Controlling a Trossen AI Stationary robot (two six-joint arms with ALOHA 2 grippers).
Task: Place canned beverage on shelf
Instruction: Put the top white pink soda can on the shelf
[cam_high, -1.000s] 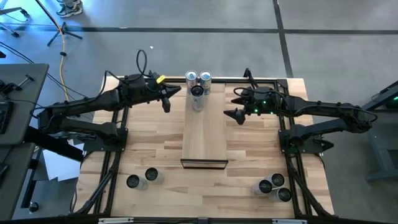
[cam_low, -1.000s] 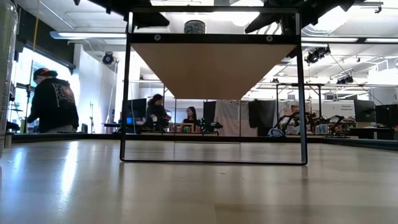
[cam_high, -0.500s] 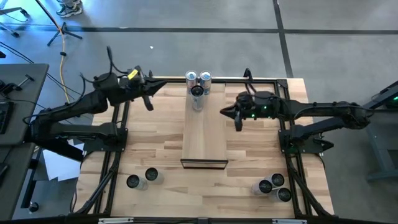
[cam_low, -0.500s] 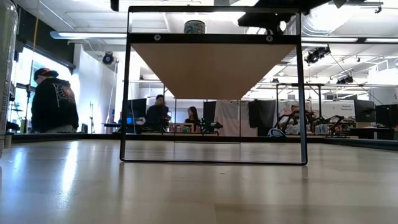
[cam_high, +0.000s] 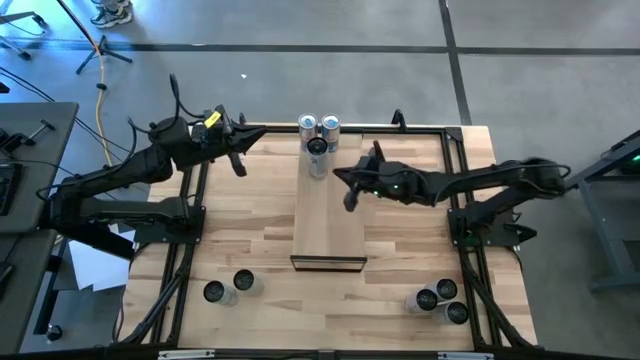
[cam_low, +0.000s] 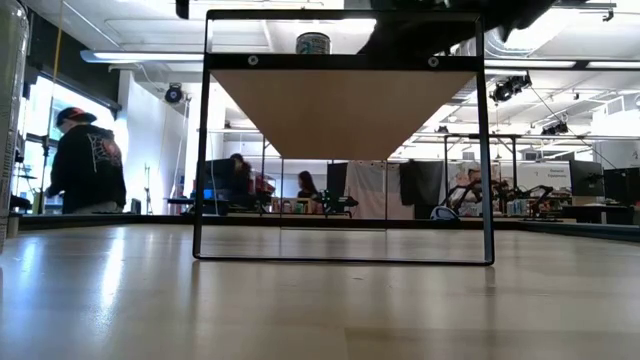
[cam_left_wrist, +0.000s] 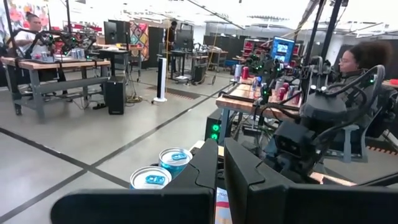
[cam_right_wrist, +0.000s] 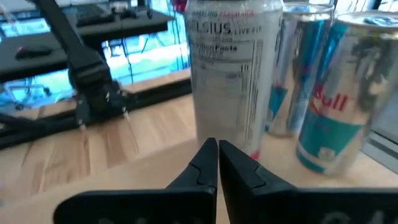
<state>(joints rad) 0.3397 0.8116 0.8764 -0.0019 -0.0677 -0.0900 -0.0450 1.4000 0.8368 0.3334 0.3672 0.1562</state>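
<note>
We see the right gripper (cam_high: 346, 199) clenched empty over the shelf (cam_high: 328, 225), just short of three cans (cam_high: 318, 135) at its far end. Left gripper (cam_high: 239, 166) clenched, off the shelf's left.

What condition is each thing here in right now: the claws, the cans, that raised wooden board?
Left gripper: shut, empty, beside the shelf.
Right gripper: shut, empty, above the shelf.
Long light-wood shelf: raised, mostly bare.
Three cans on the shelf: upright, clustered at its far end.
Five cans on the butcher-block tabletop: upright, waiting.

Grey concrete floor (cam_high: 300, 25) with dark seams surrounds the table. Workbenches (cam_left_wrist: 43, 65), monitors (cam_left_wrist: 283, 48) and ceiling strip lights (cam_low: 150, 56) fill the open workshop.
</note>
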